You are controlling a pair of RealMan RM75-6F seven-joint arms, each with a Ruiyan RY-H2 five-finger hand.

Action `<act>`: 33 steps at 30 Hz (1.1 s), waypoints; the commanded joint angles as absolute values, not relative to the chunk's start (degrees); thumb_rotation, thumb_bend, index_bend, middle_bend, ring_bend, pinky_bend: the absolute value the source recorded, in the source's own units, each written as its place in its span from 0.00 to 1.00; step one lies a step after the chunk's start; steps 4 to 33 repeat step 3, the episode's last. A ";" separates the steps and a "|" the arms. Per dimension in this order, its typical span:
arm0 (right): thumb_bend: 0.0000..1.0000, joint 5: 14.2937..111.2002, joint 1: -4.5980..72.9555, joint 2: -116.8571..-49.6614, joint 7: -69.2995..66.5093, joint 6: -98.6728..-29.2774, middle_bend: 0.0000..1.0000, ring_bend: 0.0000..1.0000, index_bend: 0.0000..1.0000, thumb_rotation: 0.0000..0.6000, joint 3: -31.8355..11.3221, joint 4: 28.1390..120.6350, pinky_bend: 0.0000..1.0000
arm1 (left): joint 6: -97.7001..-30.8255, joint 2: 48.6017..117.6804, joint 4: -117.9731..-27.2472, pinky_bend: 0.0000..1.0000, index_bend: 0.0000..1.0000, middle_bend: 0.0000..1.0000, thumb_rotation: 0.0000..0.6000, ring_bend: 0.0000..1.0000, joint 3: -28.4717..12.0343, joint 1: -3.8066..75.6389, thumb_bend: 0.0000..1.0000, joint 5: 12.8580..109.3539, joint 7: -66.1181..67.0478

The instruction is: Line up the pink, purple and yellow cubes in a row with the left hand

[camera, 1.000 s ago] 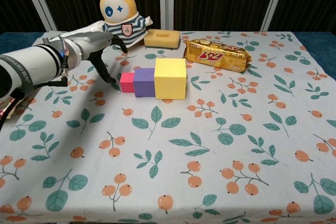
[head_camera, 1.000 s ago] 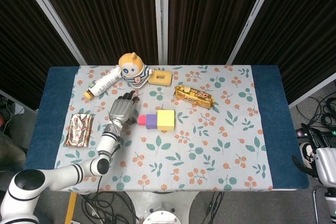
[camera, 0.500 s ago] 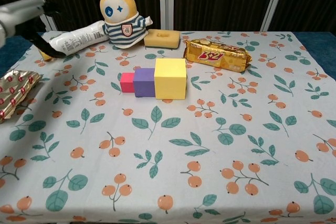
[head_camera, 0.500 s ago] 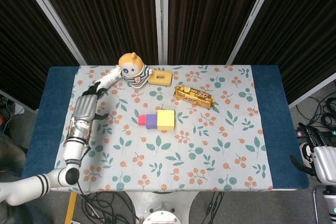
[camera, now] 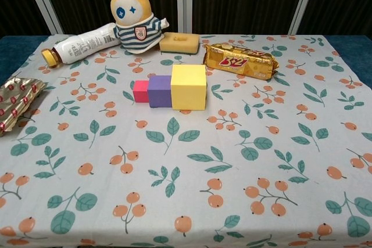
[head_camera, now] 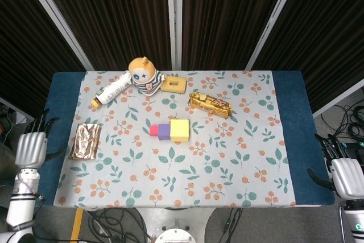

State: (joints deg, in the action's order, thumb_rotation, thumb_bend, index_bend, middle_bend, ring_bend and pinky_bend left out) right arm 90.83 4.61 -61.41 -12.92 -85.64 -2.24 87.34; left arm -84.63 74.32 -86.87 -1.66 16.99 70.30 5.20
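The pink cube (camera: 140,92), purple cube (camera: 159,90) and yellow cube (camera: 188,86) sat touching in a row, task seemingly done, left hand (head_camera: 30,149) released with fingers apart, off the table.

Pink cube (camera: 140,91), purple cube (camera: 159,90), yellow cube (camera: 189,87) touch in a row.

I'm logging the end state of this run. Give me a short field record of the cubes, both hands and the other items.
cubes: pink cube, purple cube and yellow cube touching in a row, pink leftmost
left hand: off the table's left edge, open, holding nothing
right hand: off the right edge, holding nothing
other items: doll, bottle, sponge, biscuit pack, foil packet
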 commanded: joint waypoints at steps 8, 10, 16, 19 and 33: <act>0.17 90.51 4.44 -61.84 -12.30 -86.05 0.12 0.00 0.01 1.00 -2.41 87.51 0.14 | -89.39 72.59 -89.13 0.20 0.26 0.14 1.00 0.11 0.93 12.07 0.20 73.35 6.01; 0.17 90.51 4.44 -61.84 -12.30 -86.05 0.12 0.00 0.01 1.00 -2.41 87.51 0.14 | -89.39 72.59 -89.13 0.20 0.26 0.14 1.00 0.11 0.93 12.07 0.20 73.35 6.01; 0.17 90.51 4.44 -61.84 -12.30 -86.05 0.12 0.00 0.01 1.00 -2.41 87.51 0.14 | -89.39 72.59 -89.13 0.20 0.26 0.14 1.00 0.11 0.93 12.07 0.20 73.35 6.01; 0.17 90.51 4.44 -61.84 -12.30 -86.05 0.12 0.00 0.01 1.00 -2.41 87.51 0.14 | -89.39 72.59 -89.13 0.20 0.26 0.14 1.00 0.11 0.93 12.07 0.20 73.35 6.01; 0.17 90.51 4.44 -61.84 -12.30 -86.05 0.12 0.00 0.01 1.00 -2.41 87.51 0.14 | -89.39 72.59 -89.13 0.20 0.26 0.14 1.00 0.11 0.93 12.07 0.20 73.35 6.01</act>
